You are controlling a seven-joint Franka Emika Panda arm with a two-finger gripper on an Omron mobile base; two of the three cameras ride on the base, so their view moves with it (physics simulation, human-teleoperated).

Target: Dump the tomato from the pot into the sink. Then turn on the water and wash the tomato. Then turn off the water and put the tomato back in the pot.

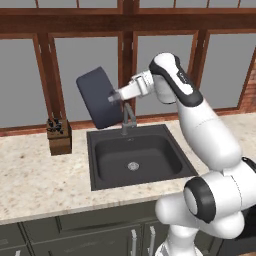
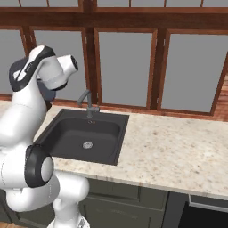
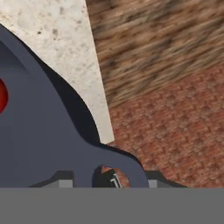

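Note:
The dark blue-grey pot (image 1: pixel 99 97) hangs in the air above the back left corner of the black sink (image 1: pixel 155 155), tipped steeply on its side with its side wall facing the left base camera. My gripper (image 1: pixel 116 96) is shut on the pot's loop side handle (image 3: pixel 120 161). In the hand view my gripper (image 3: pixel 108 183) sits at the bottom with the handle between its jaws. The red tomato (image 3: pixel 1 96) shows at the left edge inside the pot (image 3: pixel 43 144). A sliver of the pot (image 2: pixel 46 94) peeks out behind my arm in the right base view.
A grey faucet (image 1: pixel 127 118) stands at the sink's back edge, just under the gripper. A brown knife block (image 1: pixel 59 136) sits on the speckled counter (image 1: pixel 35 180) to the left. Windows with wooden frames run behind. More counter (image 2: pixel 178 151) stretches to the sink's right.

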